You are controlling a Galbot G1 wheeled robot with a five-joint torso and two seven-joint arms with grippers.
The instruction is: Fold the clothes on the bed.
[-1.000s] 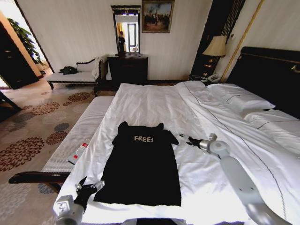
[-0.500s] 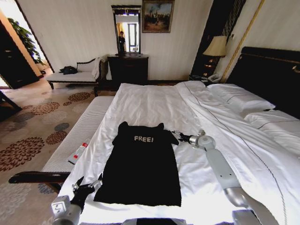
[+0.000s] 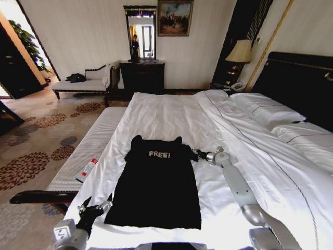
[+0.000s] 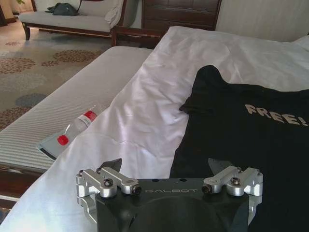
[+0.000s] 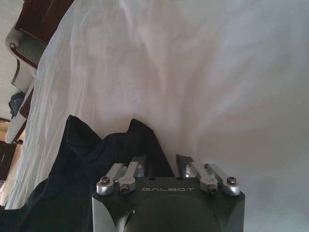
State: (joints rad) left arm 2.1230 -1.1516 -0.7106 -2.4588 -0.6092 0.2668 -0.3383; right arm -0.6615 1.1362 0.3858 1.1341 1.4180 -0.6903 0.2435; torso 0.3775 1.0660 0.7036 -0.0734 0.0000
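Note:
The black T-shirt with white "FREE!" lettering lies flat on the white bed, collar toward the far end. My right gripper is at the shirt's right sleeve. In the right wrist view its fingers are a little apart, with the sleeve's edge running between them. My left gripper hovers by the shirt's near left corner. It stands wide open over the sheet, with the shirt's left edge passing between the fingers.
A striped bench runs along the bed's left side, with a water bottle and a flat card on it. Pillows and a dark headboard are at the right. A couch and a dresser stand against the far wall.
My right gripper has slid left across the sheet up to the shirt's right sleeve. My left gripper has stayed about where it was beside the near left corner. The shirt has not moved.

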